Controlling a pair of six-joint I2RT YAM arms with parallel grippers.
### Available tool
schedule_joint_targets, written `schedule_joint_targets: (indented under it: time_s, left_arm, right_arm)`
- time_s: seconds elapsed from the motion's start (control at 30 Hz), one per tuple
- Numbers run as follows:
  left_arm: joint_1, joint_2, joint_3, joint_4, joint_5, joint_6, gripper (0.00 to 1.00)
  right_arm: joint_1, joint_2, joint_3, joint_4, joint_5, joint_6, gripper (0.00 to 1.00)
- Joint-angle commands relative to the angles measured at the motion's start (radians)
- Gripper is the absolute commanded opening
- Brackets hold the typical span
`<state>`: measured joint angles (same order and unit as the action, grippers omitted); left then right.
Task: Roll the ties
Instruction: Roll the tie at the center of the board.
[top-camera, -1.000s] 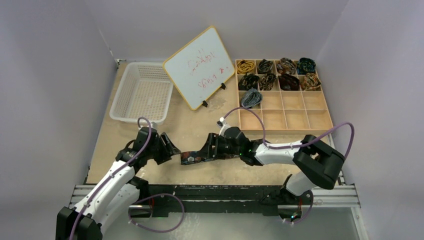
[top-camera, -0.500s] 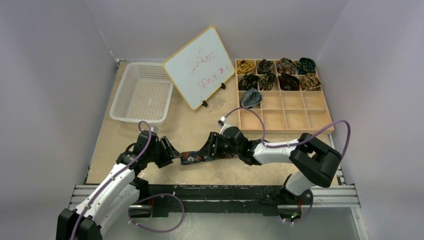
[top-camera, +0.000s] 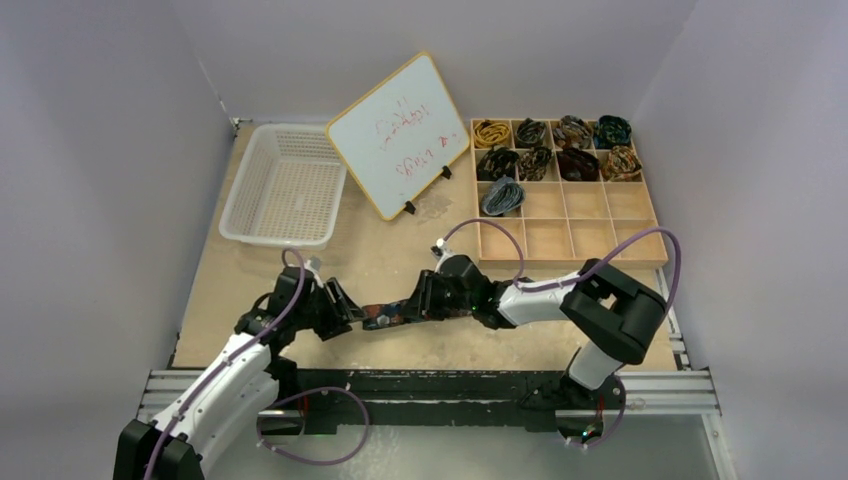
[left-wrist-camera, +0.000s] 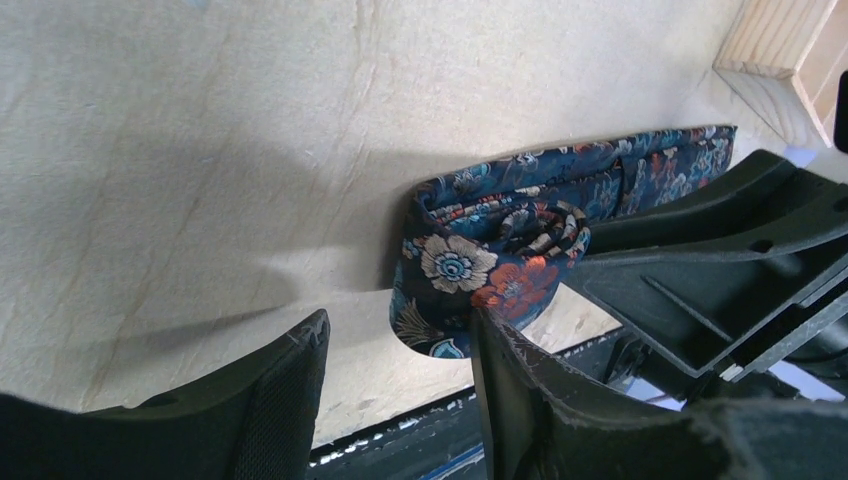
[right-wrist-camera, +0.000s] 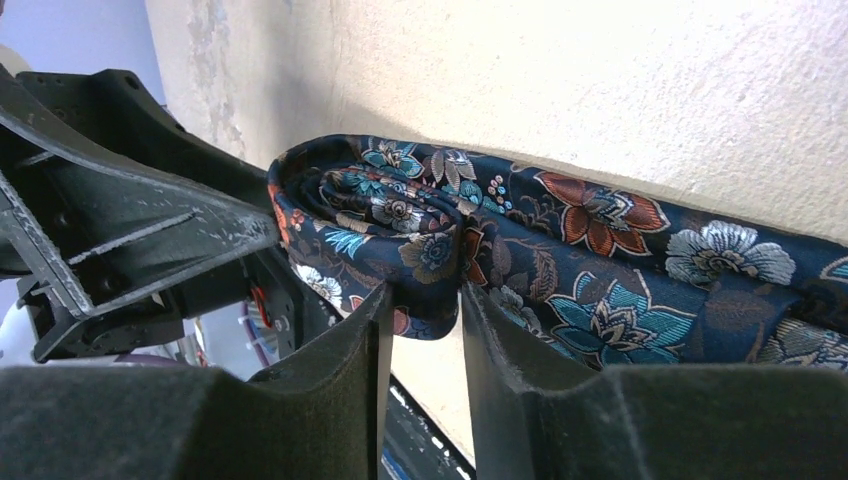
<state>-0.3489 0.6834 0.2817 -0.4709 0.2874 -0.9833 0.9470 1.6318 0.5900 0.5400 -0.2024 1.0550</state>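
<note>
Your navy floral fabric tie (top-camera: 385, 315) lies on the pale plywood table (top-camera: 400, 250) at approx 6 o'clock in the top view, near the front edge, betw. both arms. Its L end is partly coiled; the rest runs as a flat strip toward 3 o'clock. Your R claw (right-wrist-camera: 425, 300) is closing on a fold of it right by the coil, w/ fabric not yet squeezed betw. the fingers. Your L claw (left-wrist-camera: 397, 325) stands spread w/ nothing gripped. The coil sits just beside one finger (left-wrist-camera: 520, 400); can't tell if they touch.

At 2 o'clock is a light wooden compartment tray (top-camera: 570, 260) w/ nine rolled ties (top-camera: 553, 148): four in the far row, four in the next, and one grey-blue coil (top-camera: 502, 196) in the third row's L-most cell. A white plastic mesh basket (top-camera: 275, 238) is at 10 o'clock, and a tilted whiteboard w/ red scribble (top-camera: 400, 135) at 12.
</note>
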Motion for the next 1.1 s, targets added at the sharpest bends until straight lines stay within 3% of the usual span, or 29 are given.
schedule_joint_targets:
  time_s: [0.0, 0.63, 0.9, 1.07]
  left_arm:
    - [0.004, -0.012, -0.032, 0.113, 0.088, 0.031, 0.52]
    - [0.004, 0.088, -0.150, 0.523, 0.248, 0.140, 0.54]
    - [0.004, 0.130, -0.158, 0.593, 0.252, 0.179, 0.54]
    - [0.004, 0.141, -0.142, 0.551, 0.189, 0.197, 0.54]
  right_arm:
    - [-0.003, 0.006, 0.047, -0.034, -0.003, -0.010, 0.33]
    - [-0.038, 0.080, 0.064, -0.059, -0.043, -0.010, 0.21]
    - [-0.053, 0.114, 0.067, -0.037, -0.100, -0.009, 0.19]
    - [-0.064, 0.121, 0.063, -0.033, -0.113, -0.006, 0.16]
